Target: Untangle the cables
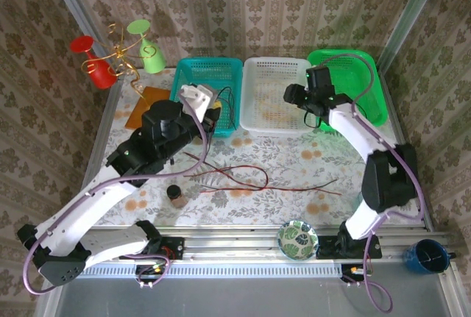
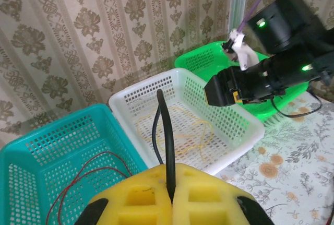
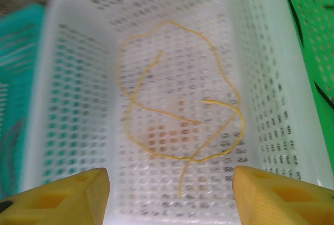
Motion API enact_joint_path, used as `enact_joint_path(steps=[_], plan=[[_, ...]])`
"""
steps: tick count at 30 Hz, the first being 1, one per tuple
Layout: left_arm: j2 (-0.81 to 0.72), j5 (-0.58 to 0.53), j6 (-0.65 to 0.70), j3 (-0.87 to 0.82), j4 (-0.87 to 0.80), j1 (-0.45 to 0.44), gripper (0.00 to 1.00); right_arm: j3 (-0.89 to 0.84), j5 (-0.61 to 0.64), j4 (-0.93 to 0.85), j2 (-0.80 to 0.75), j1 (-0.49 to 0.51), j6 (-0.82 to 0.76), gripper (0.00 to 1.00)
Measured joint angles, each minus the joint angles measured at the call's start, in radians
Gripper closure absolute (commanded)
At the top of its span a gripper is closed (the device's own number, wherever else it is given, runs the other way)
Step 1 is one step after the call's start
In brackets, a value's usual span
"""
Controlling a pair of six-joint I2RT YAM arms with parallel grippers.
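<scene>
My left gripper (image 2: 172,193) is shut on a black cable (image 2: 168,136), which rises from between the yellow pads; it hovers at the right edge of the teal basket (image 1: 210,74). A red cable (image 2: 86,175) lies inside that basket. More dark red cables (image 1: 243,177) sprawl across the table's middle. My right gripper (image 3: 169,199) is open above the white basket (image 3: 62,105), with nothing between its fingers. A yellow cable (image 3: 156,113) lies loosely looped on that basket's floor. A black cable (image 3: 295,19) rests in the green basket (image 3: 313,52).
A small brown bottle (image 1: 176,196) stands near the front of the table. A patterned bowl (image 1: 297,240) and a blue cup (image 1: 428,256) sit by the front rail. A gold stand with red and green cups (image 1: 118,56) and an orange board (image 1: 147,107) are at the back left.
</scene>
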Motion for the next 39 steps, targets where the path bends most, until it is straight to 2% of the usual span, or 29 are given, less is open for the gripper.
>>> enact_joint_path(steps=[5, 10, 14, 21, 22, 24, 28, 29, 30, 31, 34, 36, 39], plan=[[0.062, 0.088, -0.014, 0.051, -0.025, 0.000, 1.00, -0.163, -0.224, 0.158, -0.280, -0.003, -0.171, 0.17], [0.120, 0.165, -0.018, 0.076, -0.040, -0.002, 1.00, -0.276, -0.449, 0.290, -0.448, -0.003, -0.327, 0.14], [0.158, 0.218, -0.018, 0.097, -0.046, -0.015, 1.00, -0.308, -0.592, 0.341, -0.482, 0.002, -0.407, 0.14], [0.201, 0.276, -0.018, 0.119, -0.044, -0.040, 1.00, -0.277, -0.703, 0.348, -0.444, 0.054, -0.476, 0.21], [0.207, 0.281, -0.018, 0.123, -0.044, -0.043, 1.00, -0.265, -0.718, 0.348, -0.432, 0.060, -0.482, 0.24], [0.220, 0.289, -0.018, 0.132, -0.043, -0.048, 1.00, -0.249, -0.732, 0.347, -0.415, 0.070, -0.485, 0.38], [0.234, 0.296, -0.018, 0.138, -0.037, -0.057, 1.00, -0.236, -0.743, 0.340, -0.407, 0.075, -0.508, 0.82], [0.235, 0.296, -0.018, 0.138, -0.037, -0.058, 0.88, -0.233, -0.740, 0.335, -0.407, 0.075, -0.512, 0.93], [0.235, 0.296, -0.019, 0.138, -0.037, -0.058, 0.74, -0.230, -0.738, 0.329, -0.407, 0.075, -0.517, 0.99], [0.236, 0.295, -0.021, 0.138, -0.035, -0.058, 0.61, -0.225, -0.734, 0.316, -0.407, 0.075, -0.512, 1.00], [0.236, 0.293, -0.029, 0.138, -0.032, -0.057, 0.41, -0.207, -0.717, 0.281, -0.407, 0.057, -0.514, 1.00], [0.236, 0.292, -0.027, 0.137, -0.028, -0.056, 0.33, -0.198, -0.700, 0.266, -0.407, 0.038, -0.513, 1.00], [0.234, 0.282, -0.026, 0.132, -0.021, -0.052, 0.30, -0.197, -0.653, 0.238, -0.414, 0.001, -0.513, 1.00]])
